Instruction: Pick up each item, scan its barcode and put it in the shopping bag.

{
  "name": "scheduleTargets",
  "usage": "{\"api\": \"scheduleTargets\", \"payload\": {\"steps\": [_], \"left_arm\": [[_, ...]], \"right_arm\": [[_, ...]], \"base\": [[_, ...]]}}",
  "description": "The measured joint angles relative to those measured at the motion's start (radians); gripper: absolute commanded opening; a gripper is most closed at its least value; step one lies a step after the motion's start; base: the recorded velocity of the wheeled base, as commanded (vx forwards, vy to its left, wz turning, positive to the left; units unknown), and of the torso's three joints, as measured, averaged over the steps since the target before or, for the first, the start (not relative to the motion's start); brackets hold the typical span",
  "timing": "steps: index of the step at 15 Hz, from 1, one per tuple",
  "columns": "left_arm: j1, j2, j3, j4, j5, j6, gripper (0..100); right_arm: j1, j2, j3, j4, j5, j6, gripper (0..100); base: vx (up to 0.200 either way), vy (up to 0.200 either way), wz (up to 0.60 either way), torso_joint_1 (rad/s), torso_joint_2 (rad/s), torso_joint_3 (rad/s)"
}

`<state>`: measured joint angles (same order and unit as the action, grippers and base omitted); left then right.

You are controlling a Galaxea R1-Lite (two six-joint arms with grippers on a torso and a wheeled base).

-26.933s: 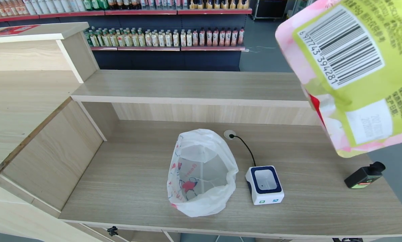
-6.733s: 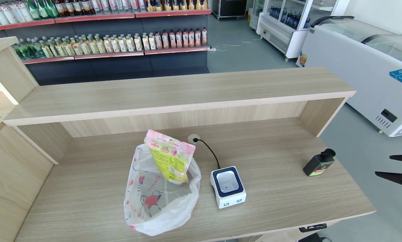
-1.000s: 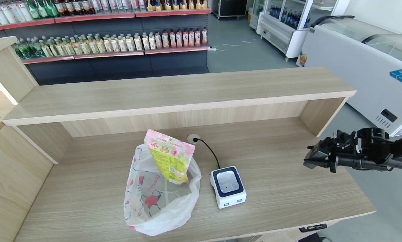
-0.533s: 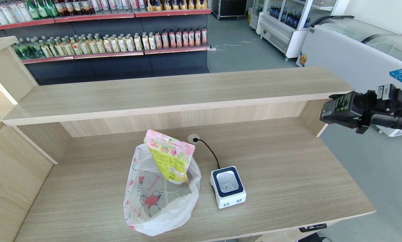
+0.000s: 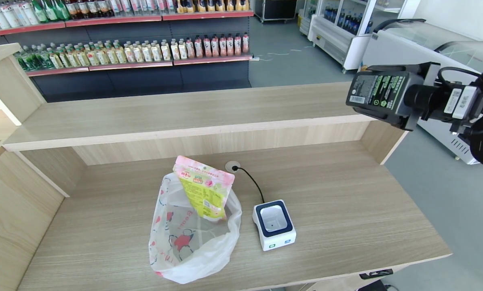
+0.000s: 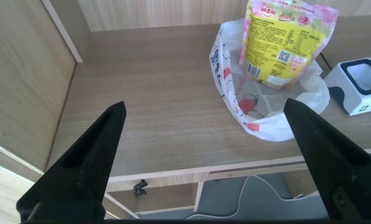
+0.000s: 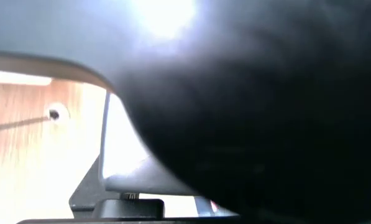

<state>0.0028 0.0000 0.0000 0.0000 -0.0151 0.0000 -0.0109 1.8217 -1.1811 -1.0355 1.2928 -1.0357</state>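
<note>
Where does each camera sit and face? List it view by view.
Head view: on the head, facing forward and down at the counter, shopping bag, pouch and scanner; the right gripper holds a black bottle aloft.
Left wrist view: on the left wrist, facing down at the counter; the open left gripper is in the foreground.
Right wrist view: on the right wrist, facing the black bottle up close; some counter beside.
Shared: head and left wrist views both show shopping bag, pouch, scanner.

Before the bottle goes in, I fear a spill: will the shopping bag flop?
Probably floppy: the shopping bag is thin, crumpled plastic. Likely light, so the bottle landing may shift it. The leaning pouch could tip it.
</note>
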Motion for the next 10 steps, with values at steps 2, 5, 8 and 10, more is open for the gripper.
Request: {"api": "scheduleTargets", "payload": {"steps": [2, 5, 8, 10], "left_arm": [[0.000, 0.000, 0.000, 0.000, 0.000, 0.000, 100], [0.000, 0.000, 0.000, 0.000, 0.000, 0.000, 100], [0.000, 0.000, 0.000, 0.000, 0.000, 0.000, 100], [0.000, 0.000, 0.000, 0.000, 0.000, 0.000, 100]], "right_arm": [[0.126, -0.010, 0.001, -0.005, 0.000, 0.018, 0], [0.343, -0.037, 0.000, -0.011, 0.000, 0.067, 0], [0.503, -0.077, 0.026, -0.024, 0.000, 0.091, 0], [0.536, -0.111, 0.079, -0.026, 0.000, 0.095, 0]], "base": [[0.000, 0.000, 0.00, 0.000, 0.00, 0.000], [0.000, 0.000, 0.00, 0.000, 0.00, 0.000], [0.000, 0.000, 0.00, 0.000, 0.00, 0.000], [0.000, 0.000, 0.00, 0.000, 0.00, 0.000]]}}
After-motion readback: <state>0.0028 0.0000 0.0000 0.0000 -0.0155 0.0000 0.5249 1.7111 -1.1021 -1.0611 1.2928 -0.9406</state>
